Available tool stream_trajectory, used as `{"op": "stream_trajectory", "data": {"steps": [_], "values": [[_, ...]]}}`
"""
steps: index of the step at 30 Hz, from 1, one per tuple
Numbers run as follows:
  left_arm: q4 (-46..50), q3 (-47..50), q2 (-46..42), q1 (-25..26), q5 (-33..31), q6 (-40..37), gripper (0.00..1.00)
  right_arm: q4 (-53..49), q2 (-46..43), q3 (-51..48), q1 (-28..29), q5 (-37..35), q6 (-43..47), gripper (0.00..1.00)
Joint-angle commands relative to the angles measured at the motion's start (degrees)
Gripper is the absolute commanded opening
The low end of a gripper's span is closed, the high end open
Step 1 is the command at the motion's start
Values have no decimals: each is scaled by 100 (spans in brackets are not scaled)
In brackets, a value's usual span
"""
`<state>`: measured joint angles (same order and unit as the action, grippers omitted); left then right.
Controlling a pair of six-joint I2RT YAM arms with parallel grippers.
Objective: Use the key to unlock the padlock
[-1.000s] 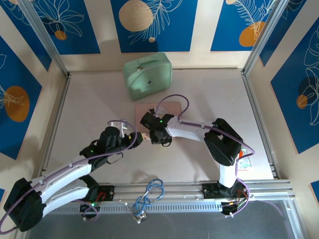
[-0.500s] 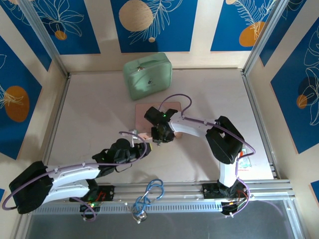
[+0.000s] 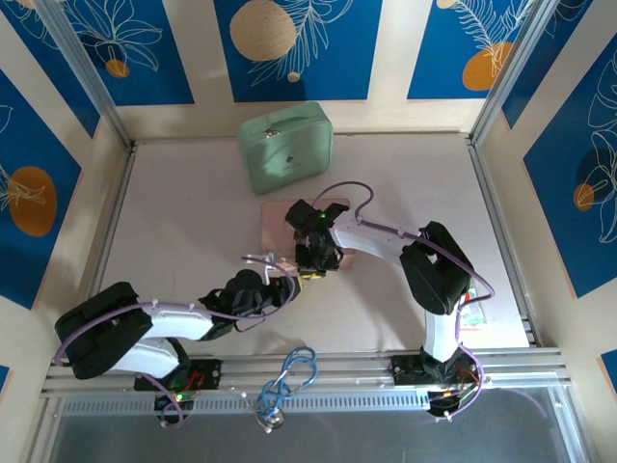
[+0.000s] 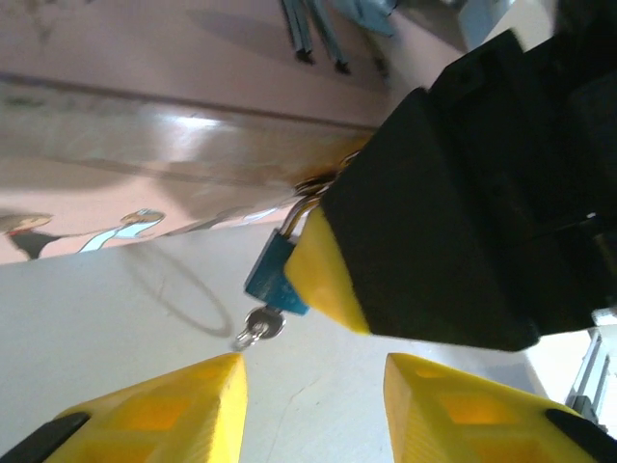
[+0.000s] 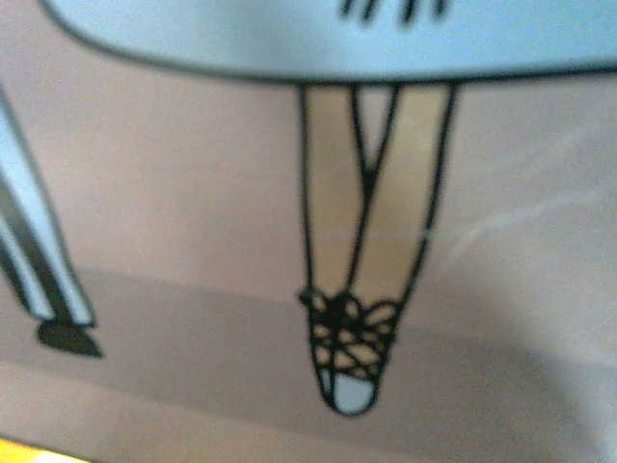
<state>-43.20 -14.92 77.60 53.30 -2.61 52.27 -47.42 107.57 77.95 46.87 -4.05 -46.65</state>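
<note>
We bring the left claw up to the key
Narrower yet apart, it frames the key at lower centre; the right claw pinches the padlock.

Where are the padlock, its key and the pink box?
padlock (image 4: 266, 272): left wrist view, blue body.
key (image 4: 259, 326): left wrist view, silvery head.
pink box (image 4: 145, 145): left wrist view, side wall.

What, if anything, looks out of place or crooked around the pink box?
Nothing looks spilled or broken. The padlock is askew: it hangs tilted at the pink box's front edge, a small silvery key at its lower end, with the right gripper close at its side.
</note>
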Motion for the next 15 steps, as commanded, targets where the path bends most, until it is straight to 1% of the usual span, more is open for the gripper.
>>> {"op": "stream_trajectory", "data": {"steps": [1,4,8,13,14,15], "values": [[-488,104,87,40,-6,91,43,-220,155,123,-7,433,113,3],[-544,173,38,40,-64,99,45,-193,111,87,13,344,113,5],[-386,190,-99,43,-141,103,45,-8,58,-70,32,88,6,6],[-277,250,-241,43,-185,148,45,209,-13,-264,42,-26,-62,7],[-236,252,-285,40,-216,156,45,177,5,-257,46,-90,-69,12],[-195,282,-351,41,-262,160,45,124,17,-237,64,-193,-74,22]]}}
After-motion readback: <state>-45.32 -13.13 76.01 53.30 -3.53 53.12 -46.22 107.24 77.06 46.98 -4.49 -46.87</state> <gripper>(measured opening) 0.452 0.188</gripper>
